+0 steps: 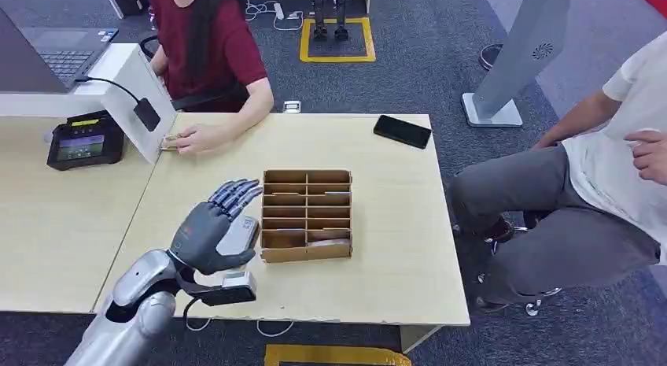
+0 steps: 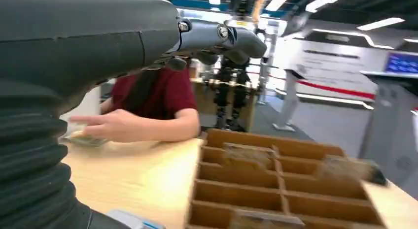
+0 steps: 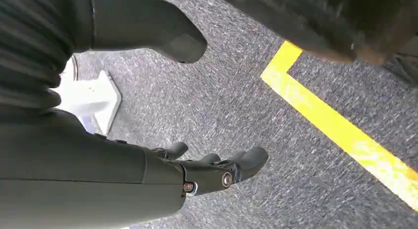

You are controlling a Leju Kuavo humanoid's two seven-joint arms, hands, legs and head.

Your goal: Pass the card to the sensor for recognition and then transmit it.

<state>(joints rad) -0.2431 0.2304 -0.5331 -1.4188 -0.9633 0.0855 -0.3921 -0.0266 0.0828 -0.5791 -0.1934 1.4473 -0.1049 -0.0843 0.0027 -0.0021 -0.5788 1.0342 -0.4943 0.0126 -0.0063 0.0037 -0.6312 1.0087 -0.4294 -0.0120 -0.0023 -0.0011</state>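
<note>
On the table: a brown box [image 1: 307,215] with many slots sits in the middle. Some slots hold cards, though they are small and hard to make out.
Left hand: the left hand [image 1: 214,228] hovers over the table just beside the box. Its fingers [image 1: 234,194] are spread and hold nothing.
Right hand: the right hand [image 3: 207,170] hangs down by the floor [image 3: 296,179]. Its fingers are loosely apart and hold nothing.
Sensor: a pale, flat device, the card [image 1: 245,224] sensor, peeks out under the left hand, on the table next to the box. It is partly hidden.
Other: a dark device [image 1: 85,139] with a small screen sits at the far left of the table, well apart from the hand.
Person: a person's hand [image 1: 200,138] rests on the table across from the robot.
Done: nothing yet, it seems. No card is in either hand.
Left to do: pick up a card, take it to the sensor, then hand it over.
</note>
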